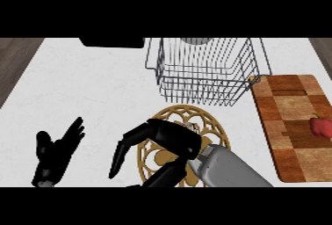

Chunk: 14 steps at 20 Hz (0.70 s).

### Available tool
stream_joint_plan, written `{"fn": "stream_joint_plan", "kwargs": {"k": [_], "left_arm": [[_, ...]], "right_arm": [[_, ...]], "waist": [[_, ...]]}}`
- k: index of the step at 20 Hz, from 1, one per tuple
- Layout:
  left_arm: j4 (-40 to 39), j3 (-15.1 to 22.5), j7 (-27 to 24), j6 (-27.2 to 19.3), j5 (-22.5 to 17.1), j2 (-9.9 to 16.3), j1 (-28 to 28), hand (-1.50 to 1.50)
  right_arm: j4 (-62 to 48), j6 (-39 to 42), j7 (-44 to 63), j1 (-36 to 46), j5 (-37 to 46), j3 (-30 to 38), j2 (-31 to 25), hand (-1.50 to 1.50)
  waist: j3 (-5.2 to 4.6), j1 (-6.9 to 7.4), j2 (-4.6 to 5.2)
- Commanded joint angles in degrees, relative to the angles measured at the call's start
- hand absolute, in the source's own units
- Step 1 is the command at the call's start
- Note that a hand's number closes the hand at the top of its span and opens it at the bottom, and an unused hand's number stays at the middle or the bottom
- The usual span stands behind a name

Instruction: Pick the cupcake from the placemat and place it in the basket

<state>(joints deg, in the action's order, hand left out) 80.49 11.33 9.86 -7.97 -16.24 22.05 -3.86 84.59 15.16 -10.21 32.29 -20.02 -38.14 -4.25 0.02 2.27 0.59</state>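
Head view of a pale, faintly mottled counter (97, 88). At centre, a round tan placemat (214, 125) of openwork loops; the right hand (172, 138), glossy black on a grey forearm, arches over it with fingers curled downward. A small pale scrap at the knuckles may be the cupcake (193, 127); whether the fingers grasp it cannot be told. At 12 o'clock, a wire basket (201, 83), its far rim cut off. At 3 o'clock, a chequered wooden cutting board (288, 110) bearing a red pepper (319, 126), partly cropped. At 8 o'clock, the left hand (55, 154) rests with fingers released and spread. A dark object (111, 42) at 11 o'clock is unidentifiable.
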Motion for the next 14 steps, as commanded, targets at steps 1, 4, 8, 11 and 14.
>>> {"fn": "stream_joint_plan", "kwargs": {"k": [1,4,8,11,14], "left_arm": [[-4.88,-0.95,2.0,0.41,-0.47,-0.06,-0.72,0.0],[-4.94,0.32,1.04,-1.79,1.5,-2.13,-0.91,0.0],[-2.59,-0.52,2.17,-1.25,0.42,-0.4,-3.7,0.0],[-1.67,-0.41,1.75,-0.77,0.69,0.06,-5.01,0.0],[-0.2,-0.77,4.03,-0.55,-0.21,-0.09,-2.92,0.0]], "right_arm": [[1.48,-4.63,1.15,-0.96,10.85,-8.9,3.57,-1.5],[4.66,-7.71,7.71,1.16,16.3,-7.77,-0.56,-1.5],[6.18,-10.57,13.94,11.78,29.28,-3.73,-9.42,-1.5],[8.28,-6.19,19.81,17.23,30.49,-0.02,-14.74,-1.5],[9.84,3.36,22.64,24.21,27.43,4.58,-21.09,-1.5]], "waist": [[-0.07,-2.19,-0.71],[-0.11,-2.96,-0.85],[-0.23,-3.67,-1.81],[-0.16,-3.07,-1.43],[-0.12,-2.85,-1.13]]}}
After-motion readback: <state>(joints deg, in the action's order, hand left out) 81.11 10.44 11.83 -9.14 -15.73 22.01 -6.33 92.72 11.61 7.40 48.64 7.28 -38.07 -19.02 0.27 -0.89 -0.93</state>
